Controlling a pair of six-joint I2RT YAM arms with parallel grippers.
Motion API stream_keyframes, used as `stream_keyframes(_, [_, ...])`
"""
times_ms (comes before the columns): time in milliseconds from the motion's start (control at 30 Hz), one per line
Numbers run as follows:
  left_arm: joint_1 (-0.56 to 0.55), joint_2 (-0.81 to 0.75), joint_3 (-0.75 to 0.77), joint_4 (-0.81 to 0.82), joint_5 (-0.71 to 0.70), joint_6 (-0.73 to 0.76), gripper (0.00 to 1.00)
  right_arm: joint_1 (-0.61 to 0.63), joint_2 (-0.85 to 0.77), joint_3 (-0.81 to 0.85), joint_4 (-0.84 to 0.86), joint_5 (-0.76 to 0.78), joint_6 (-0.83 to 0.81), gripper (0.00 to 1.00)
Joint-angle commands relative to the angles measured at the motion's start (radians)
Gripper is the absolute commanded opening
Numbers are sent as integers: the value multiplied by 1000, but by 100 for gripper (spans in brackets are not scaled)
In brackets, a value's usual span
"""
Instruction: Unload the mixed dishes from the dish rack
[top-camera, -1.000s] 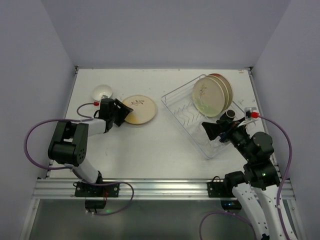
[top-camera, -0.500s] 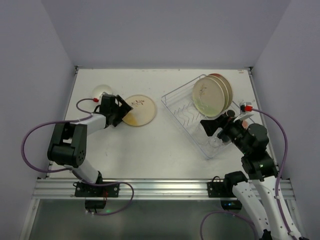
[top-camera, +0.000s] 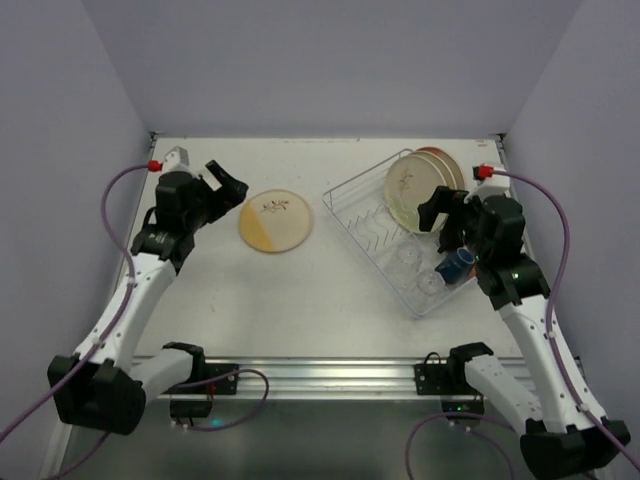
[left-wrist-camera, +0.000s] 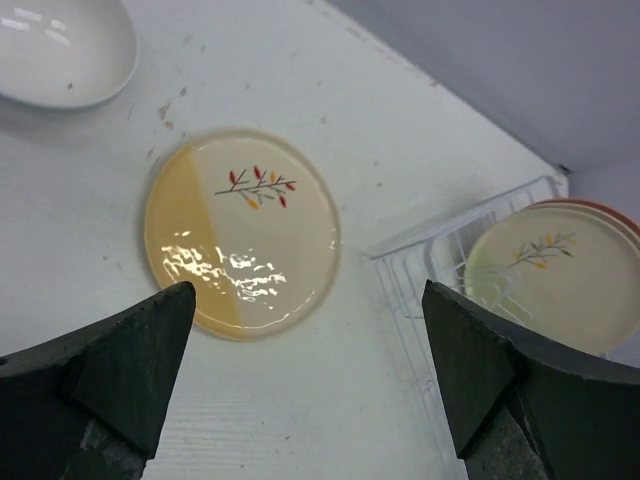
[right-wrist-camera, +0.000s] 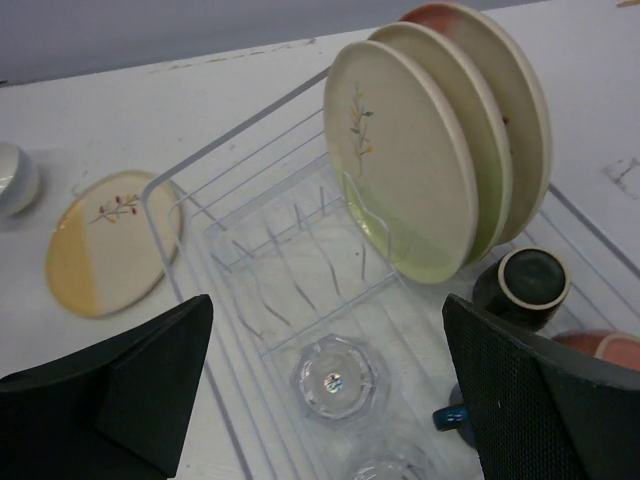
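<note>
The thin silver-white wire dish rack (top-camera: 372, 232) sits at 3 o'clock on the white desk (top-camera: 330, 300) with most of its load inside. Three round cream plates stand on edge at its 1 o'clock end. The front green-half plate (right-wrist-camera: 405, 170) is packed close to the middle plate (right-wrist-camera: 478, 140), and the pink-half plate (right-wrist-camera: 505, 70) is behind them. Toward the rack's 5 o'clock end are a dark brown cup (right-wrist-camera: 530, 280), a salmon cup (right-wrist-camera: 600, 350), a dark blue cup (top-camera: 455, 266) and two clear glasses (right-wrist-camera: 335, 378).

Already out at 9 o'clock on the desk, a round cream plate with a yellow half (top-camera: 276, 220) lies flat. A small white bowl (left-wrist-camera: 60, 50) is at its 10 o'clock.

Both tools are empty, fingers spread wide. The left tool (top-camera: 228, 185) hovers above the yellow-half plate, apart from it. The right tool (top-camera: 440, 222) hangs over the rack, facing the plates.

The step in hand looks like the right tool's pick of the green-half plate. To do it well, come down on the top rim at 12 o'clock and slip one finger into the narrow gap behind the plate without nudging the middle one. Pinch well onto the rim, since the glaze looks slick. Lift straight up along the prongs before tilting, and keep the wrist away from the brown cup at the plate's 5 o'clock. Set the plate flat on bare desk, apart from the yellow-half plate.
</note>
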Motion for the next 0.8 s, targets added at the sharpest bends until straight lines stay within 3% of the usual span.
stream_keyframes(0, [-6,-200,78,-178,70,182,100,-27,136,86,34,84,-142,99])
stream_keyframes(133, [-6,-334,119,-371,47,354,100,-55,312,224,31,96,-216,95])
stream_keyframes(267, [-6,-443,32,-377,47,457,100,-81,457,322,30,133,-357,90])
stream_keyframes(433, [-64,-553,-118,-289,-2,434,100,-87,567,393,28,93,-429,82])
stream_keyframes(533, [-75,-567,-155,-259,-25,426,100,-87,601,424,23,39,-449,75])
stream_keyframes(667, [-75,-537,-160,-260,-10,420,100,-87,679,454,19,77,-486,74])
stream_keyframes(767, [-75,-538,-164,-255,-5,420,100,-87,731,476,16,75,-498,67])
